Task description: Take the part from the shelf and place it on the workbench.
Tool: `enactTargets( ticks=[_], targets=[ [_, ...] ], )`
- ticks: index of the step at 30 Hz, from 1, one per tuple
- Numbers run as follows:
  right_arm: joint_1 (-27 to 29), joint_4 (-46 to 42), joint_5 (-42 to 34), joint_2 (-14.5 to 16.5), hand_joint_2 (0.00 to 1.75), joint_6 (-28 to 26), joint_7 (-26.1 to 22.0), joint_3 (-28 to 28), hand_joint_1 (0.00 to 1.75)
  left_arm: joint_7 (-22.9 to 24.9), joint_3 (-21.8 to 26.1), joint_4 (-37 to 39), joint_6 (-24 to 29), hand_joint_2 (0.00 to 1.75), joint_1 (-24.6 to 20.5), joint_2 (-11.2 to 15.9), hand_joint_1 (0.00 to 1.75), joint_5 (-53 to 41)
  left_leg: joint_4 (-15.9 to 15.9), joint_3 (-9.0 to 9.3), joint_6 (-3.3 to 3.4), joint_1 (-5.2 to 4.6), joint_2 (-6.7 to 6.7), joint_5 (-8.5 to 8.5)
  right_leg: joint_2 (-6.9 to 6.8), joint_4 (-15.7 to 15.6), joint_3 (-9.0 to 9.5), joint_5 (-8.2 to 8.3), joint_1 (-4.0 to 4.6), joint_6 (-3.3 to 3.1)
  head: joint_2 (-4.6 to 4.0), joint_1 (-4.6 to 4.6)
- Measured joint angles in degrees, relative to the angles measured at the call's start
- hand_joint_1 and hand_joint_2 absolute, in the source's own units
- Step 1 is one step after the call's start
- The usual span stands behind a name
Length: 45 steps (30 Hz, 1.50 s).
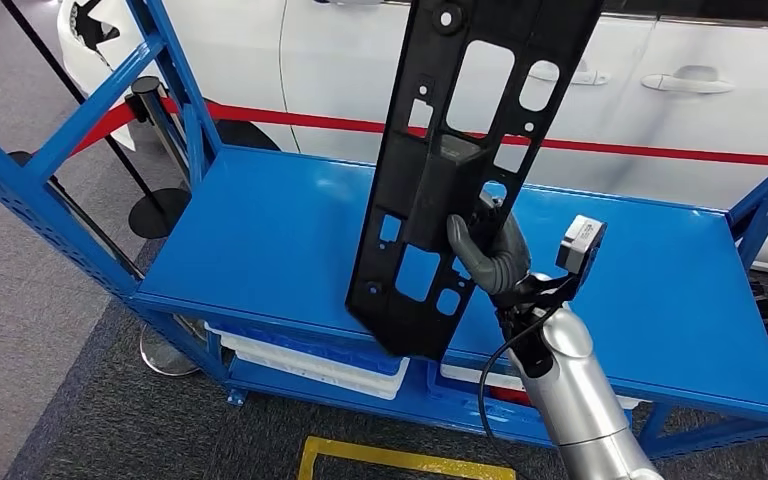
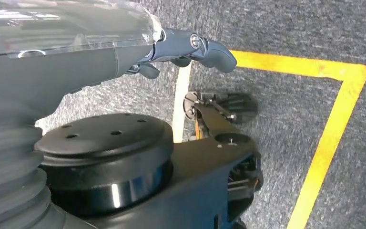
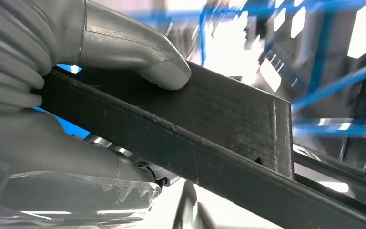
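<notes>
One blue shelf (image 1: 260, 230) (white car (image 1: 660, 90) behind).

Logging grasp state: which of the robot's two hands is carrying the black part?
The right hand grips the black part above the blue shelf; the left hand hangs over the floor, holding nothing.
</notes>
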Motion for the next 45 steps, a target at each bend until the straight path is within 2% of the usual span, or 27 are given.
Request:
enactTargets(
  ticks=[2,3,6,7,8,9,11,13,16,18,19,21,22,23,24,27,28,32,34,36,37,38,39,40,42,43,45],
  targets=[
    [1.47,0.41,-3.71,1.09,1.75,3.54,0.21,0.05,1.75,0.22,0.00,0.01,0.27,1.75,0.05,-0.13,0.00,-0.01,-0.78,0.40,0.24,0.36,0.04,0.45,-0.03,0.60,-0.10,-0.65,-0.02,0.59,0.00,0.04],
    [2.07,0.59,-4.87,1.56,1.75,4.67,0.24,0.09,1.75,0.31,0.00,0.02,0.40,1.75,0.03,-0.19,0.00,-0.01,-1.19,0.60,0.39,0.57,0.09,0.68,-0.02,2.16,-0.74,-1.77,-0.04,0.88,0.00,0.10],
    [3.65,1.41,-6.27,2.54,1.75,5.97,0.26,0.15,1.75,0.55,0.00,0.02,0.56,1.75,-0.08,-0.30,0.00,-0.03,-1.46,0.69,0.58,0.71,0.14,0.86,-0.02,12.21,-5.47,-6.83,-0.57,1.69,0.00,0.22],
    [4.16,1.74,-6.48,2.74,1.75,6.19,0.28,0.15,1.75,0.69,0.00,0.02,0.56,1.75,-0.05,-0.32,0.00,-0.04,-1.42,0.69,0.55,0.73,0.12,0.83,-0.03,14.74,-6.75,-7.47,-0.82,1.93,0.00,0.23],
    [4.58,2.06,-6.69,2.92,1.75,6.41,0.32,0.15,1.75,0.85,0.00,0.02,0.56,1.75,0.00,-0.33,0.00,-0.07,-1.35,0.69,0.48,0.77,0.09,0.77,-0.04,15.28,-7.11,-6.99,-1.06,2.12,0.00,0.23],
    [4.87,2.32,-6.88,3.12,1.75,6.64,0.35,0.15,1.75,1.08,0.00,0.02,0.55,1.75,0.04,-0.36,0.00,-0.11,-1.26,0.73,0.35,0.82,0.06,0.68,-0.06,13.48,-6.32,-5.44,-1.29,2.27,0.00,0.24],
    [5.15,2.62,-7.12,3.62,1.75,7.04,0.40,0.15,1.75,1.62,0.00,0.02,0.49,1.75,0.04,-0.44,0.00,-0.19,-0.90,0.79,-0.13,0.83,0.01,0.38,-0.12,5.94,-2.68,-1.62,-1.60,2.39,0.00,0.23],
    [5.48,2.66,-7.16,4.25,1.75,7.40,0.36,0.17,1.75,2.19,0.00,0.02,0.35,1.75,-0.06,-0.50,0.00,-0.21,-0.41,0.66,-0.69,0.65,0.01,0.15,-0.08,0.94,-0.34,0.06,-1.51,2.11,0.00,0.22],
    [6.48,2.27,-6.07,5.29,1.75,7.63,-0.44,0.20,1.75,2.95,0.00,0.02,0.09,1.75,-0.11,-0.50,0.00,-0.33,-0.34,0.53,-1.55,0.64,0.02,0.15,0.03,0.34,-0.34,0.27,-1.22,1.02,0.00,0.19],
    [6.93,1.43,-4.71,6.08,1.75,7.66,-1.20,0.20,1.75,3.18,-0.01,0.02,-0.01,1.75,-0.15,-0.50,0.00,-0.46,1.41,-0.16,-2.10,0.83,0.05,-1.56,-0.03,0.05,-0.46,0.65,-1.37,0.12,0.00,0.15],
    [7.09,0.90,-4.09,6.47,1.75,7.68,-1.49,0.20,1.75,3.24,-0.02,0.02,-0.02,1.75,-0.18,-0.50,0.00,-0.51,3.79,-1.07,-2.30,0.90,0.07,-3.33,-0.08,-0.08,-0.56,0.83,-1.44,-0.27,0.00,0.12],
    [7.62,-0.20,-2.77,7.00,1.75,7.69,-2.17,0.20,1.75,3.32,-0.04,0.02,-0.03,1.75,-0.17,-0.50,0.00,-0.60,11.46,-3.98,-2.54,0.94,0.08,-7.63,-0.16,-0.02,-0.95,1.08,-1.24,-0.72,0.00,0.11],
    [8.07,-0.79,-2.01,7.15,1.75,7.70,-2.63,0.20,1.75,3.36,-0.05,0.02,-0.03,1.75,-0.14,-0.50,0.00,-0.67,14.66,-5.11,-2.59,0.95,0.08,-8.97,-0.21,0.03,-1.17,1.20,-1.12,-0.80,0.00,0.11],
    [8.59,-1.47,-1.30,7.24,1.75,7.72,-3.13,0.20,1.75,3.39,-0.08,0.02,-0.03,1.75,-0.12,-0.50,0.00,-0.77,16.20,-5.44,-2.56,0.95,0.09,-9.35,-0.25,0.12,-1.41,1.33,-1.00,-0.83,0.00,0.12],
    [9.09,-2.22,-0.71,7.33,1.75,7.77,-3.57,0.20,1.75,3.43,-0.12,0.02,-0.03,1.75,-0.11,-0.50,0.00,-0.87,15.09,-4.49,-2.43,0.94,0.09,-8.52,-0.25,0.21,-1.62,1.46,-0.91,-0.79,0.00,0.11],
    [9.91,-4.48,-0.05,7.66,1.75,8.11,-4.42,0.20,1.75,3.48,-0.26,0.02,-0.03,1.75,-0.23,-0.48,0.00,-1.05,3.56,2.29,-1.62,0.76,0.07,-4.25,-0.11,0.44,-1.99,1.94,-0.71,-0.35,0.00,0.11],
    [10.08,-5.20,0.20,7.73,1.75,8.62,-4.94,0.20,1.75,3.49,-0.32,0.02,-0.04,1.75,-0.31,-0.46,0.00,-1.11,0.97,3.65,-1.36,0.62,0.06,-3.60,-0.09,0.48,-2.07,2.15,-0.66,-0.06,0.00,0.13],
    [11.66,-9.52,1.97,7.79,1.75,13.43,-8.19,0.67,1.75,3.94,-0.54,0.02,-0.20,1.75,-0.20,-0.48,0.00,-1.48,-0.70,3.83,-0.29,0.45,0.06,-2.41,-0.07,0.53,-2.37,2.51,-0.74,1.36,0.00,0.17],
    [12.37,-12.56,2.57,7.79,1.75,15.45,-8.63,1.42,1.75,4.24,-0.59,0.02,-0.28,1.75,-0.23,-0.48,0.00,-1.58,-1.12,3.30,0.46,0.73,0.29,-1.36,-0.01,3.48,-3.62,-0.53,-0.85,1.86,0.00,0.31],
    [12.86,-14.77,3.14,7.78,1.75,16.34,-8.39,2.42,1.75,4.44,-0.64,0.02,-0.28,1.75,-0.29,-0.47,0.00,-1.59,-1.10,2.34,0.81,0.70,0.50,-0.63,-0.03,10.47,-5.97,-5.67,-1.03,2.19,0.00,0.46],
    [13.10,-15.48,3.37,7.77,1.75,16.51,-8.26,2.94,1.75,4.50,-0.66,0.02,-0.25,1.75,-0.28,-0.48,0.00,-1.59,-1.04,1.81,0.80,0.68,0.57,-0.31,-0.04,13.90,-6.87,-7.45,-1.07,2.36,0.00,0.48],
    [13.30,-15.97,3.53,7.76,1.75,16.59,-8.15,3.42,1.75,4.52,-0.68,0.02,-0.21,1.75,-0.27,-0.48,0.00,-1.59,-0.93,1.29,0.75,0.67,0.64,-0.02,-0.05,15.80,-7.00,-8.13,-1.08,2.47,0.00,0.48],
    [13.43,-16.29,3.63,7.74,1.75,16.60,-8.08,3.84,1.75,4.54,-0.70,0.02,-0.17,1.75,-0.27,-0.49,0.00,-1.60,-0.80,0.80,0.68,0.67,0.71,0.23,-0.06,15.61,-6.07,-7.74,-1.08,2.51,0.00,0.48],
    [13.47,-16.46,3.67,7.73,1.75,16.56,-8.04,4.16,1.75,4.54,-0.73,0.02,-0.13,1.75,-0.27,-0.49,0.00,-1.62,-0.63,0.39,0.59,0.67,0.77,0.43,-0.13,13.04,-3.95,-6.48,-1.08,2.45,0.00,0.48],
    [13.37,-16.57,3.66,7.70,1.75,16.38,-8.08,4.64,1.75,4.54,-0.79,0.02,-0.04,1.75,-0.29,-0.51,0.00,-1.65,-0.18,-0.18,0.31,0.57,0.89,0.68,-0.79,4.69,1.72,-4.20,-0.93,2.03,0.00,0.48],
    [13.33,-16.59,3.64,7.69,1.75,16.29,-8.15,4.82,1.75,4.53,-0.81,0.02,0.00,1.75,-0.28,-0.51,0.00,-1.66,-0.05,-0.32,0.07,0.50,0.95,0.83,-1.13,1.74,3.55,-3.43,-0.71,1.70,0.00,0.46],
    [13.25,-16.61,3.59,7.67,1.75,16.17,-8.33,5.05,1.75,4.53,-0.83,0.02,0.04,1.75,-0.25,-0.51,0.00,-1.67,0.05,-0.49,-0.53,0.38,1.13,1.23,-1.30,-0.14,4.28,-3.04,-0.34,1.05,0.00,0.46]
  ],
)
